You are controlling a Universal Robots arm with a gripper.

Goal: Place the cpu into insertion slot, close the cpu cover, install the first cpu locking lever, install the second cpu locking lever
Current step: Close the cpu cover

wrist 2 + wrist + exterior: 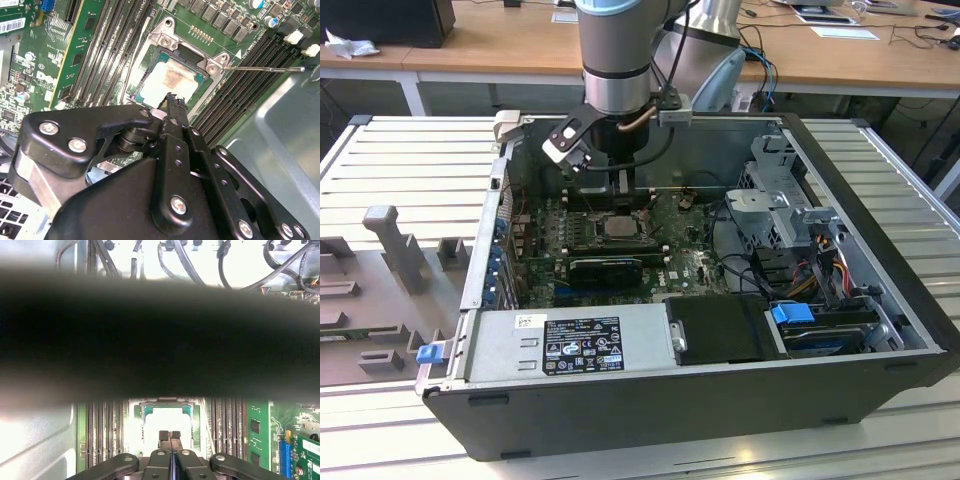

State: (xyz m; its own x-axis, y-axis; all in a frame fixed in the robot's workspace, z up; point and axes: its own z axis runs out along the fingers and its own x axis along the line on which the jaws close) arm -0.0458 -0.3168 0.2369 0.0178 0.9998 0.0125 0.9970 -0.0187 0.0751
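Observation:
The cpu point(169, 80), pale silver with a brownish smear, lies flat in the insertion slot point(150, 59) on the green board; it also shows as a grey square point(620, 228) in the exterior view. The cpu cover point(192, 54) appears to lie down around it as a silver frame. One thin lever rod point(265, 68) sticks out sideways over the memory slots. A second wire lever point(125, 75) runs along the socket's other side. My gripper point(172, 102) is shut with nothing in it, its tips just above the cpu's near edge, as the first wrist view also shows for the gripper point(170, 435).
The board sits inside an open black computer case point(880, 380). Long black memory slots point(240, 85) flank the socket. A power supply point(570, 345), a drive cage point(770, 200) and cable bundles point(820, 260) stand near. A dark blurred bar point(160, 340) crosses the first wrist view.

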